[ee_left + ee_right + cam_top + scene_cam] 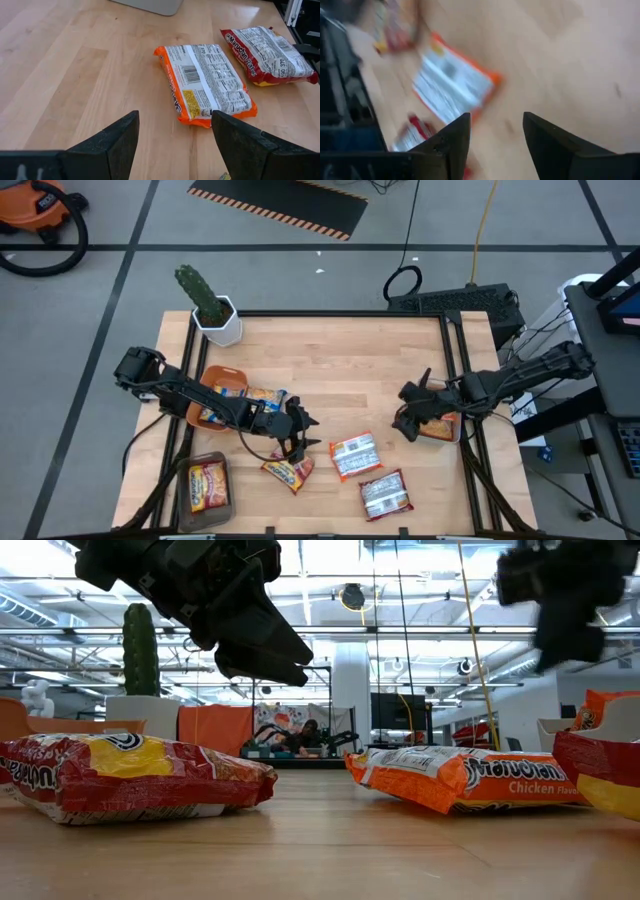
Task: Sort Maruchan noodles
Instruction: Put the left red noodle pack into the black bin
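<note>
The wooden surface (330,360) carries loose Maruchan noodles in the middle of the edge opposite the cactus pot (218,320). Sorted ones already sit in an orange bowl (222,373) by the left edge, a grey tray (188,475) at the left corner of that same edge, and a container (445,432) by the right edge. The left hand (297,430) hangs low over the loose group, fingers spread wide and holding nothing. It seems to be choosing its next pick. The right hand (408,420) waits beside the right-edge container, also spread and empty. Three packets lie apart from each other: an orange packet (354,457) label side down, a dark red packet (385,494) nearer the edge, and a red-yellow packet (288,471) just under the left hand. The left wrist view looks past the fingers at the orange packet, so that is probably the target. To do this well, the hand should centre over it and straddle its narrow width. It should come down until the fingertips nearly meet the wood, then close gently, as crinkly wrap may slip or buckle. Lifting straight up would avoid dragging the neighbouring packets.
</note>
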